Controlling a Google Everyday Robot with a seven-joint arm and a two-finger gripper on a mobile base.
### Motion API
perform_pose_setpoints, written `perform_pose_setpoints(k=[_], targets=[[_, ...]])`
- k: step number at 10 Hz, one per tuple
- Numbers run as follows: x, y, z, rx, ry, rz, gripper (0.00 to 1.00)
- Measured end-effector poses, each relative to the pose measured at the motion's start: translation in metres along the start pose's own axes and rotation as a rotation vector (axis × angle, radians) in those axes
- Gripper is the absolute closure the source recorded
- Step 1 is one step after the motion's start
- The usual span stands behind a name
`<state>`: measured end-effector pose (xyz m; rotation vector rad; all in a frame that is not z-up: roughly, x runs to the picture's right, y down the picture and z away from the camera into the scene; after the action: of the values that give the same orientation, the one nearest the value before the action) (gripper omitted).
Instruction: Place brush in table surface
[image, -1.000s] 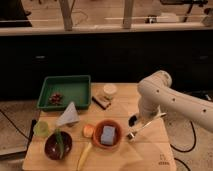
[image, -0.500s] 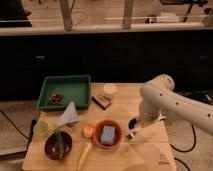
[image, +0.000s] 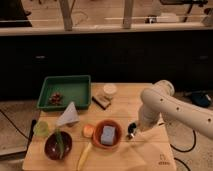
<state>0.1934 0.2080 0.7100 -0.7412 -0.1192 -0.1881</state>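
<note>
The brush – dark round head showing, pale handle hard to make out – is at the gripper, low over the table surface. Light wooden planks spread beneath the gripper – a small dark logo marks the near-right corner.

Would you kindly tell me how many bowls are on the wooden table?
2. The orange bowl, holding a blue sponge, sits front centre; the dark bowl is near the front-left corner. The gripper hangs low just right of the orange bowl. None seems hidden.
</note>
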Motion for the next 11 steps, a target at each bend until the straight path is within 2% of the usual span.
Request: perform_pose_setpoints(k=[4, 11], targets=[[-0.005, 0.015, 0.035, -0.019, -0.043, 0.021, 1.0], [0.002, 0.034, 0.069, -0.043, -0.09, 0.058, 1.0]])
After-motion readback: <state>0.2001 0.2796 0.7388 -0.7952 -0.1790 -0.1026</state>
